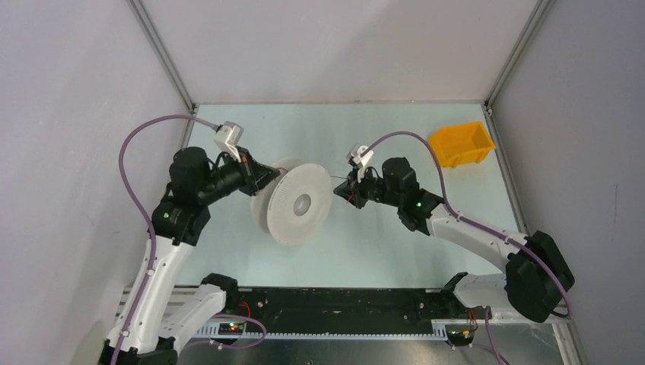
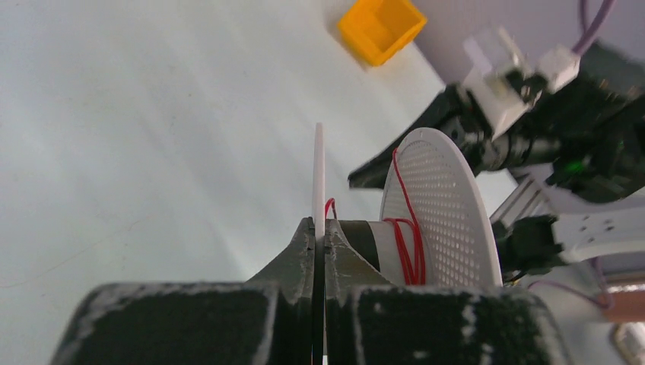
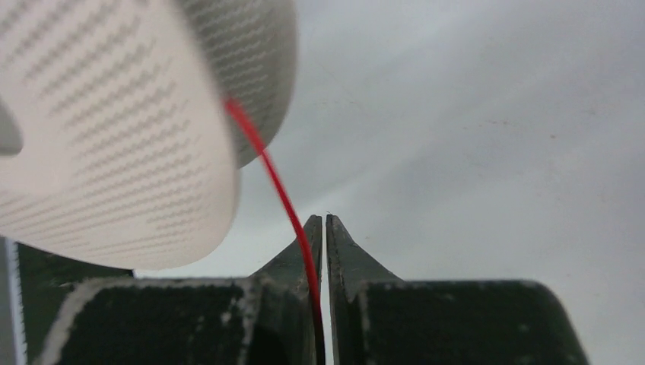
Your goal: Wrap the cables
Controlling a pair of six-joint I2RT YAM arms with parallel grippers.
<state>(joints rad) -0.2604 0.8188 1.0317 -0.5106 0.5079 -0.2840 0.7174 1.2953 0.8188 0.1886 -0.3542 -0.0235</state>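
We see the spool (image 1: 293,201), pale and round with two thin perforated flanges, held on edge; we cannot tell whether it touches the matte counter (image 1: 380,251). At the spool's left, the left gripper (image 2: 319,230) is clamped on one flange's rim. The cable (image 2: 411,255), a fine glossy red wire, loops around the spool's hub. It runs rightward to the right gripper (image 3: 325,224), whose dark wedge-shaped fingers pinch it. An orange bin (image 1: 462,144) sits well right of the spool.

Thin red cable (image 3: 278,186), seemingly taut, partly wraps spool (image 2: 441,205).
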